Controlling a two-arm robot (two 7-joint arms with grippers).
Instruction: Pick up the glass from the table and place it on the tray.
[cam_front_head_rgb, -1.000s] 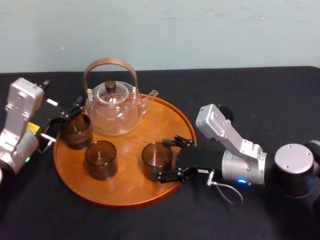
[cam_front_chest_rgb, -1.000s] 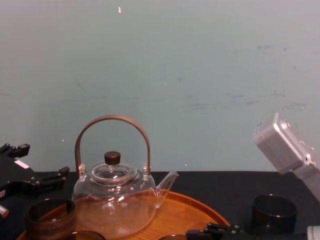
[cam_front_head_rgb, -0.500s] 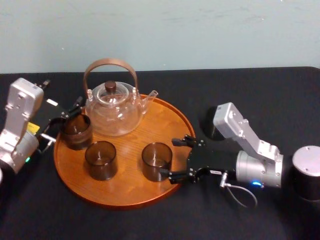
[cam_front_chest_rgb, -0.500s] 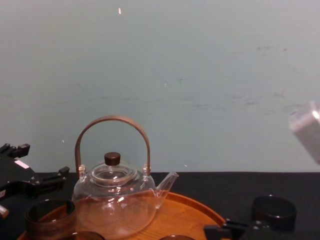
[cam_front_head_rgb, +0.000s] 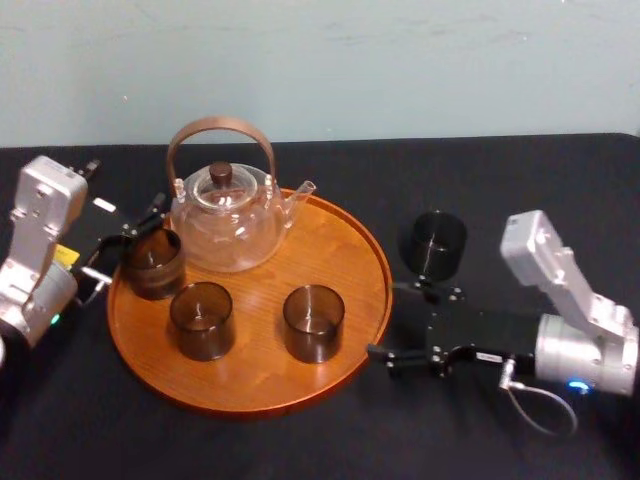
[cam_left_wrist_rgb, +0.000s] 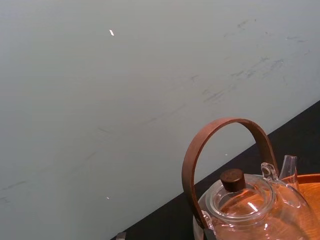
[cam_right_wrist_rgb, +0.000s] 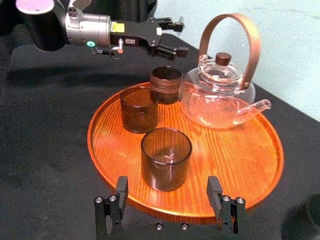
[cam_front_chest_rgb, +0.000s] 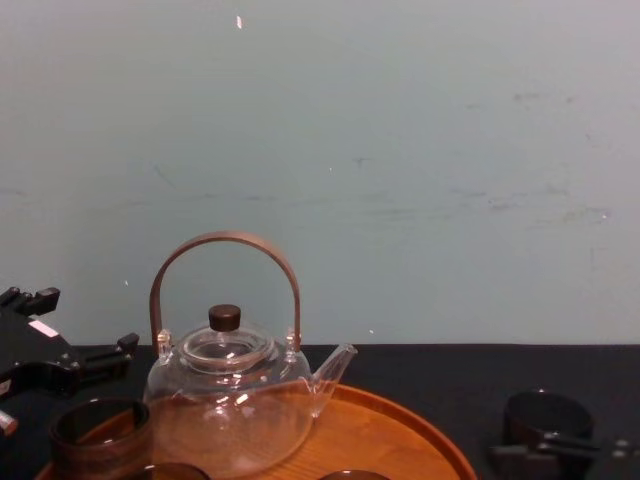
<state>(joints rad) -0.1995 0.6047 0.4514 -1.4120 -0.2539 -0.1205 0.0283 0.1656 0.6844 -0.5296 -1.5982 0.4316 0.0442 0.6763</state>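
Observation:
A smoky brown glass (cam_front_head_rgb: 313, 322) stands upright on the front right part of the round wooden tray (cam_front_head_rgb: 340, 250), also visible in the right wrist view as the glass (cam_right_wrist_rgb: 166, 157) on the tray (cam_right_wrist_rgb: 240, 155). My right gripper (cam_front_head_rgb: 405, 325) hovers just off the tray's right rim, open and holding nothing, its fingers (cam_right_wrist_rgb: 118, 200) spread wider than the glass. A darker glass (cam_front_head_rgb: 433, 243) stands on the black table behind that gripper. My left gripper (cam_front_head_rgb: 130, 245) is open at the tray's left rear, beside another glass (cam_front_head_rgb: 152, 262).
A glass teapot (cam_front_head_rgb: 225, 215) with a brown hoop handle occupies the back of the tray, and a third glass (cam_front_head_rgb: 201, 320) sits front left. From the chest the picture's bottom edge cuts off the tray's middle. Black table lies right and in front.
My right gripper has drawn back to the right, off the tray, leaving the glass standing there. The dark glass on the table has come into view. The left arm has not moved.

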